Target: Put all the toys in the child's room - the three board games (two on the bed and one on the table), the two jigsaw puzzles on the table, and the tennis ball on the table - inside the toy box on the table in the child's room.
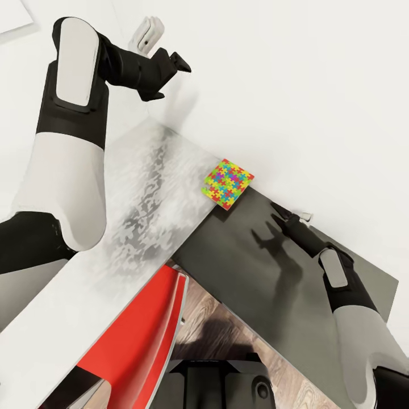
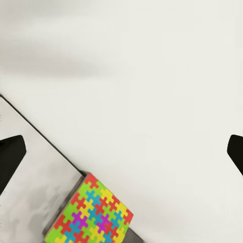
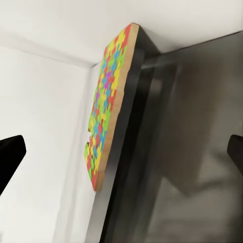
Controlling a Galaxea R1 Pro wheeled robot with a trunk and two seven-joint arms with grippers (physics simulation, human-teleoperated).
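A jigsaw puzzle (image 1: 228,183) lies flat on the end corner of the table (image 1: 142,187), by the wall, its edge reaching over the dark side panel (image 1: 255,267). My left gripper (image 1: 173,63) is held high near the wall, open and empty; from its wrist the puzzle (image 2: 91,215) is ahead and lower. My right gripper (image 1: 287,217) hovers open beside the side panel, below and to the right of the puzzle (image 3: 109,101), seen edge-on. The toy box, board games and tennis ball are out of view.
A red chair (image 1: 142,335) is tucked under the table's near edge, over the wood floor (image 1: 210,307). The white wall (image 1: 318,85) runs close behind the table. A small white object (image 1: 146,33) sits by my left wrist.
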